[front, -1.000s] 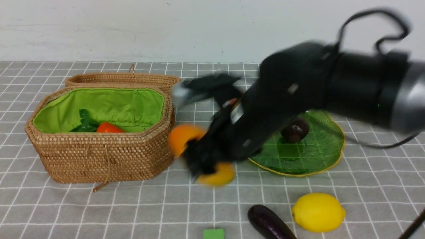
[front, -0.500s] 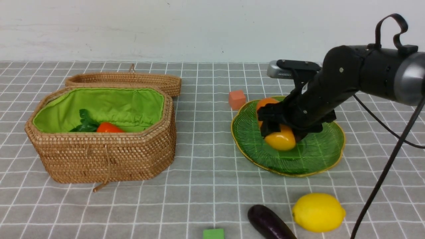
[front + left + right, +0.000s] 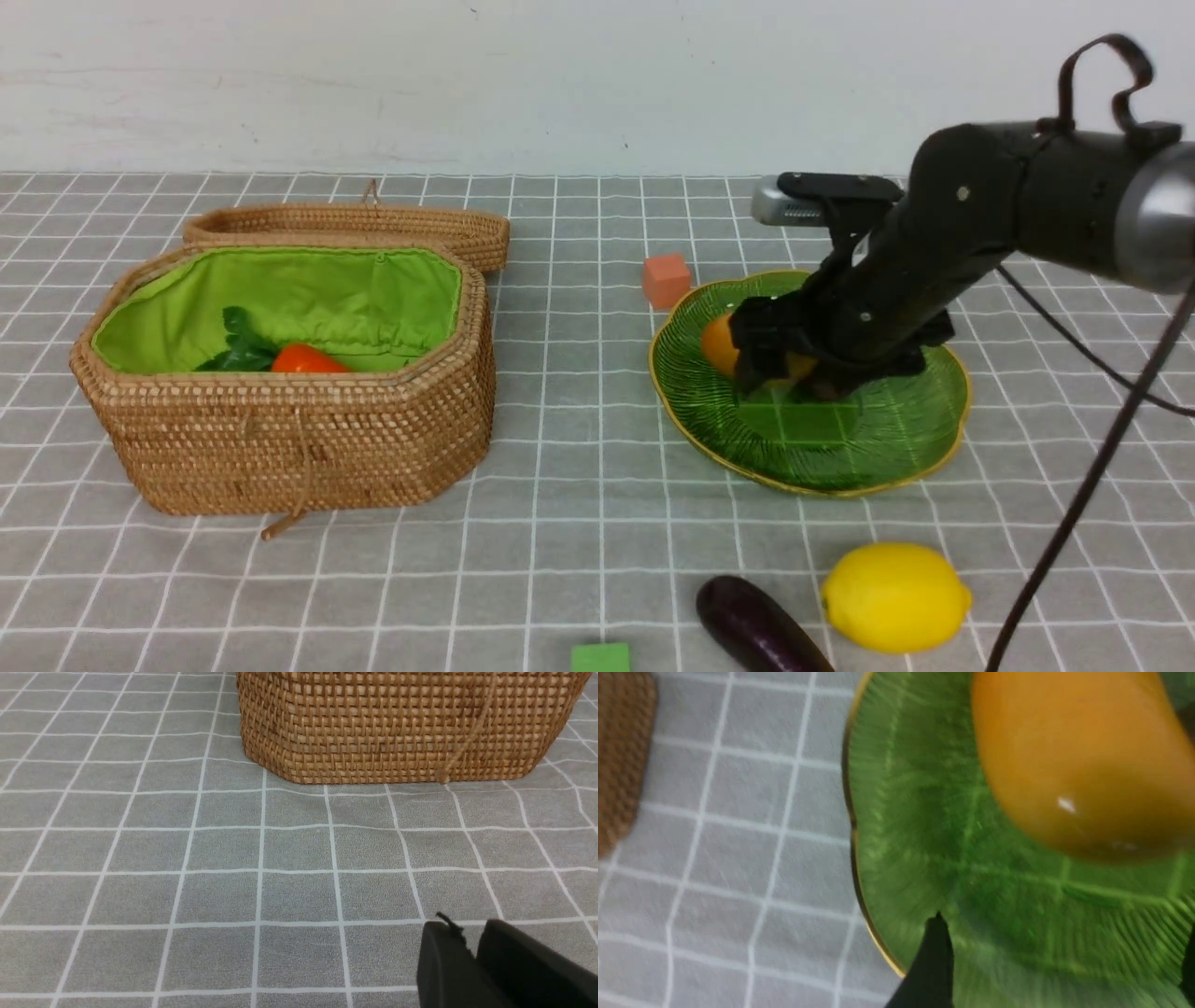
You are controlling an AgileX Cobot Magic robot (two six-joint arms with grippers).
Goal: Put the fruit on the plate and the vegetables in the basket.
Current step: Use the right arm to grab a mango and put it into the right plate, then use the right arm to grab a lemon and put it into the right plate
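Observation:
The orange-yellow mango (image 3: pixel 721 343) lies on the green plate (image 3: pixel 878 439); in the right wrist view the mango (image 3: pixel 1078 756) rests on the plate (image 3: pixel 924 812) beyond the fingertips. My right gripper (image 3: pixel 775 369) hangs low over it, open and empty, as the right wrist view (image 3: pixel 1064 931) shows. The maroon fruit is hidden behind the arm. The lemon (image 3: pixel 894 597) and the eggplant (image 3: pixel 756 627) lie on the cloth in front. The carrot (image 3: pixel 303 358) is in the basket (image 3: pixel 299 439). The radish is out of view. My left gripper (image 3: pixel 467 933) is slightly open, near the basket (image 3: pixel 402 728).
An orange cube (image 3: pixel 667 279) sits just behind the plate's left rim. A green cube (image 3: pixel 600 657) lies at the front edge. The basket's lid (image 3: pixel 373 229) lies open behind it. A black cable (image 3: pixel 1074 523) hangs at the right.
My right arm swung right from beside the basket with the mango, lowered it onto the plate, and let go of it. The mango now rests on the plate.

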